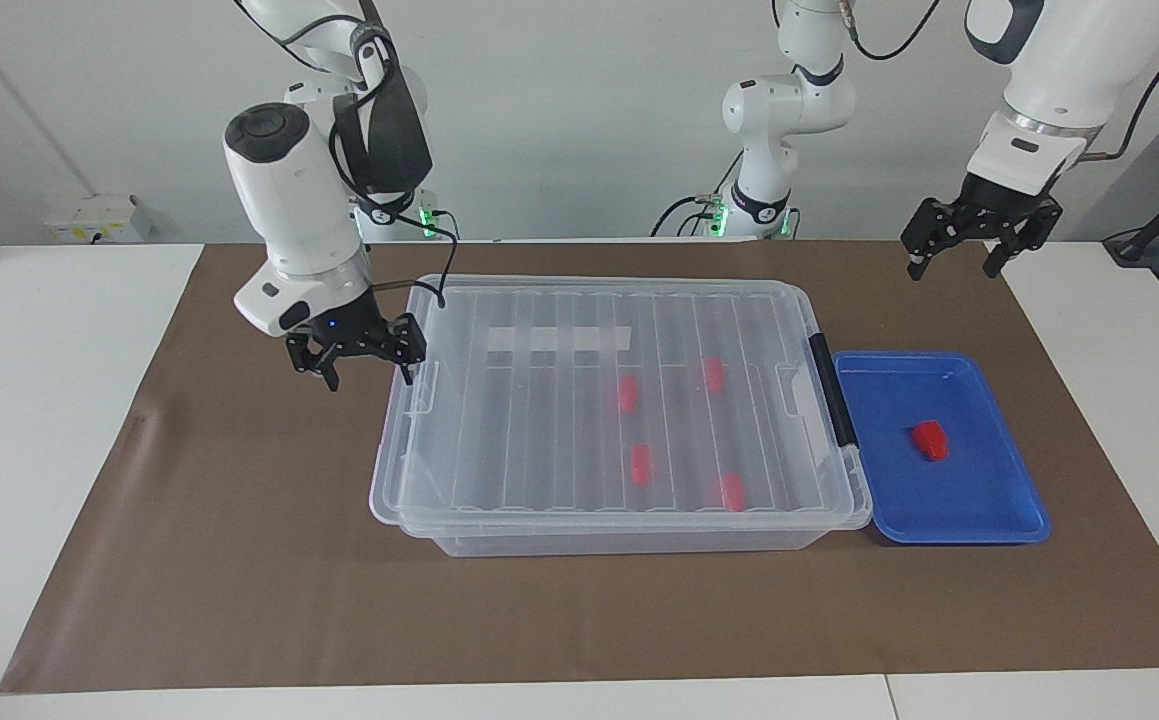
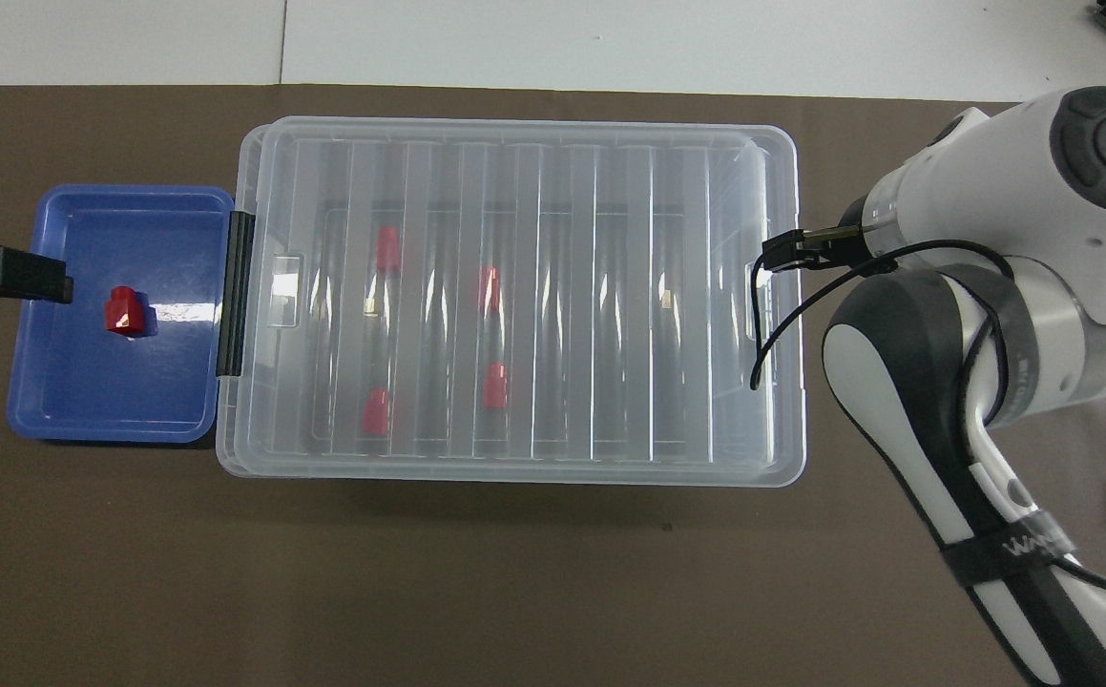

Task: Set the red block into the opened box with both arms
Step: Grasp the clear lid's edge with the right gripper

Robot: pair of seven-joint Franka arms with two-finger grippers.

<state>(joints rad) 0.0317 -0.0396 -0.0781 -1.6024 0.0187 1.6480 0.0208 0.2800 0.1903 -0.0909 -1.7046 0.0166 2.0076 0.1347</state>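
**Right gripper at the lid's end, block waiting in the tray**

Reading the facing view from its left side across, we meet the right gripper first. It hangs with its jaws spread and empty just beside the end of the box that lies toward the right arm's end of the table; whether a fingertip touches the plastic of the lid we cannot quite tell from here.

The lid sits shut on the box, and four red blocks show through it. At the box's other end is the black latch, and hard against it the blue tray. The red block lies alone near the tray's middle, its long axis running roughly from the tray's robot-side edge toward its outer edge.

Last comes the left gripper, jaws open and empty, waiting high above the blue tray. It is by far the nearer hand to the block, so we judge the pick is its job once the right arm has opened the lid.
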